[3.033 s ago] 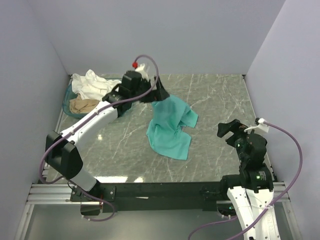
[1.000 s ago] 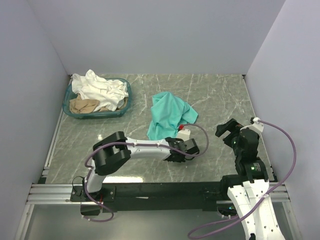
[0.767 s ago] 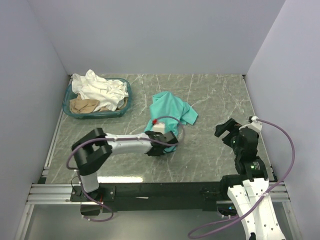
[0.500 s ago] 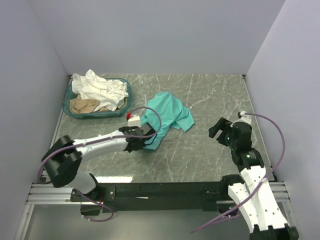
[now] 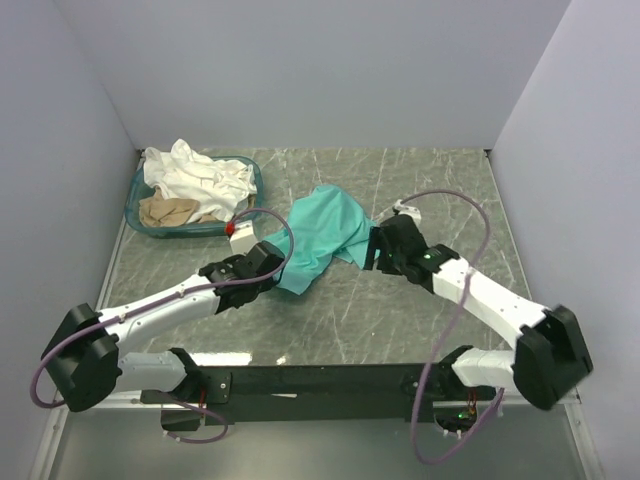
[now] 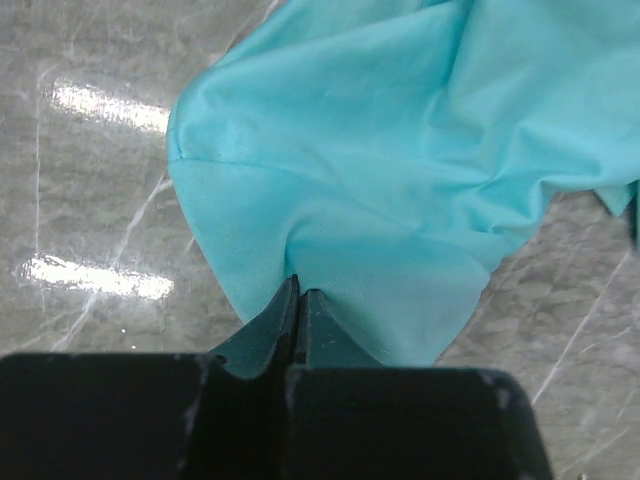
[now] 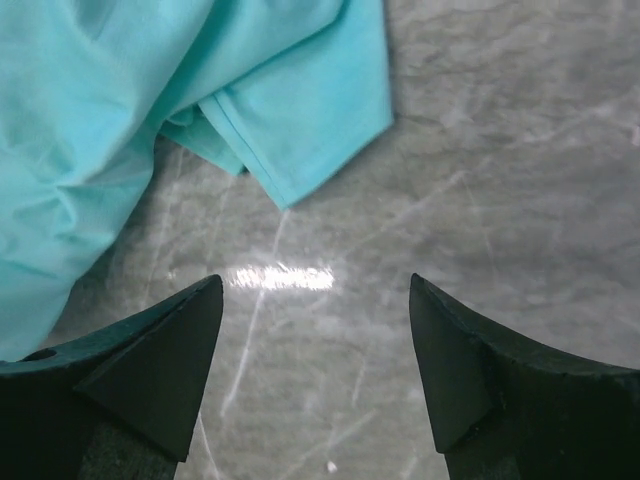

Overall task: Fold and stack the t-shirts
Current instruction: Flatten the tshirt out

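With the left pincer (image 6: pixel 298 292) clamped shut on the near-left edge of the teal t-shirt (image 5: pixel 325 235), the right pincer (image 7: pixel 315 287), spread wide and empty just beside the cloth's right side, would best take the right flap, possibly a sleeve, and draw it rightward, low over the counter (image 5: pixel 430 190), to spread it flat. The shirt lay crumpled and doubled over at mid-counter, thin and softly creased.

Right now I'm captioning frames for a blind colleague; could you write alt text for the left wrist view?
The left gripper is shut on the near edge of the teal t-shirt, which spreads rumpled away from it across the grey marbled table.
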### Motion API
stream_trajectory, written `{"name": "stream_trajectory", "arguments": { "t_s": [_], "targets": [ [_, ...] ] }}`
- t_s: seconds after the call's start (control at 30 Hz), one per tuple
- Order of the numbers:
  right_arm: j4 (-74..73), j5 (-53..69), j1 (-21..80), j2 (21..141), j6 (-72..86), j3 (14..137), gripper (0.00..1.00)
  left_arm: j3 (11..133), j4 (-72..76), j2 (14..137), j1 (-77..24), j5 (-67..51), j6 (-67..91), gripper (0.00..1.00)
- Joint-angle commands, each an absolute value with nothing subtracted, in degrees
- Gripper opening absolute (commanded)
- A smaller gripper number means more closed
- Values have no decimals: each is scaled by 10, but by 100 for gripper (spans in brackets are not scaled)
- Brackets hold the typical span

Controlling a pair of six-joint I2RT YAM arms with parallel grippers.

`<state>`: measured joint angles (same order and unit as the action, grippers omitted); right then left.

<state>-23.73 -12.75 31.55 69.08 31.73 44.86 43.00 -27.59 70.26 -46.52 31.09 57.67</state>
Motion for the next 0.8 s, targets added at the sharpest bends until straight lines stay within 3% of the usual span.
{"name": "stream_trajectory", "arguments": {
  "t_s": [0.0,0.37,0.5,0.67,0.77],
  "targets": [
    [-207,-157,332,757,337,498,81,425,-245,683,-455,307,563,1],
    [-179,-191,349,932,364,558,70,418,-233,691,-430,281,547,1],
    [-144,-187,349,958,363,559,56,421,-229,697,-424,276,541,1],
    [-121,-207,348,975,353,567,47,430,-231,694,-418,278,532,1],
    [-98,-215,349,974,338,564,23,434,-231,686,-416,280,526,1]
  ]
}}
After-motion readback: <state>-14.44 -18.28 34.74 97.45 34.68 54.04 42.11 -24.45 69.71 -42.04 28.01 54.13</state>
